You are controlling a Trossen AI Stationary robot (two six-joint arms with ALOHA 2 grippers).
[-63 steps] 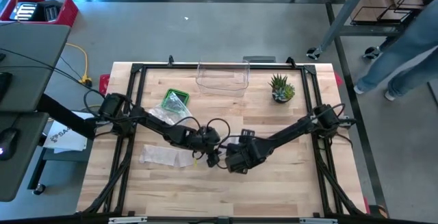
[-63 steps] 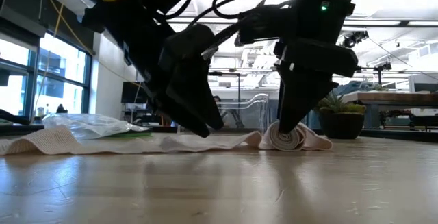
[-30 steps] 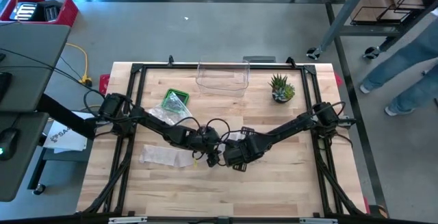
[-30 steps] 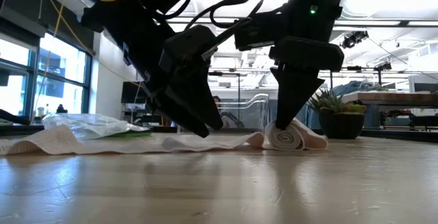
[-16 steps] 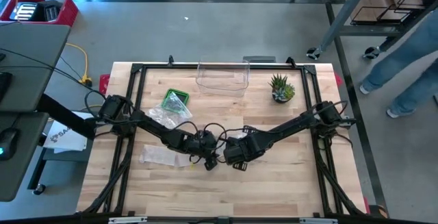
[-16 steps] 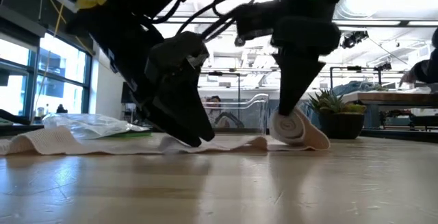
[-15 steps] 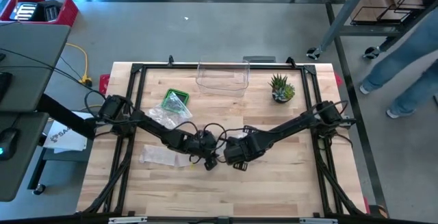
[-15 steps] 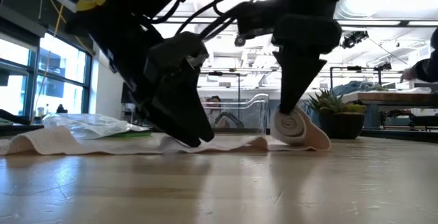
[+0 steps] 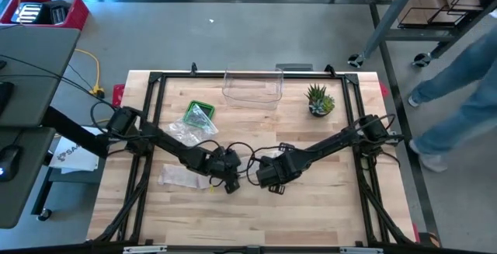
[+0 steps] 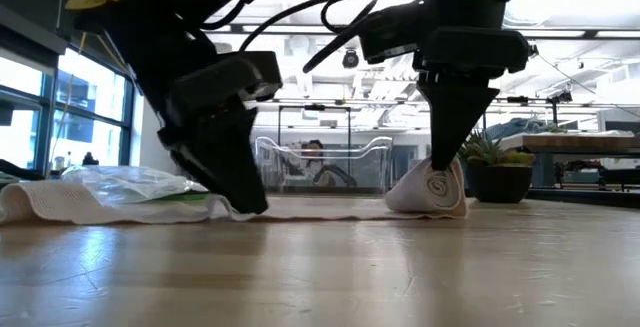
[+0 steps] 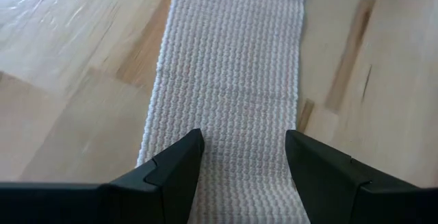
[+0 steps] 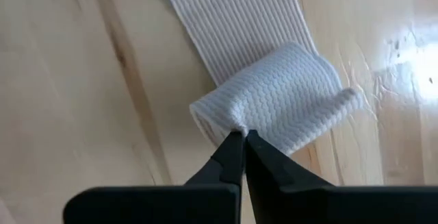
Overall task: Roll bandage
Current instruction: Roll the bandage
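right end effector [image 12: 243, 136]: clenched on rolled end of bandage [image 12: 274, 104] | left end effector [image 11: 243, 148]: released, fingers straddling flat strip | bandage lies on worktop [image 9: 326, 207]

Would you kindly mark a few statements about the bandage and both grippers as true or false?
1. The right gripper has its jaws shut on the rolled end of the white woven bandage. True.
2. The left gripper is clamped shut on the bandage. False: its jaws stand open, one over each edge of the flat strip.
3. The bandage is fully rolled up. False: a flat length still lies unrolled on the wooden table.
4. The small potted green plant stands near the table's far edge. True.
5. The clear plastic container holds the bandage roll. False: the roll sits on the table.
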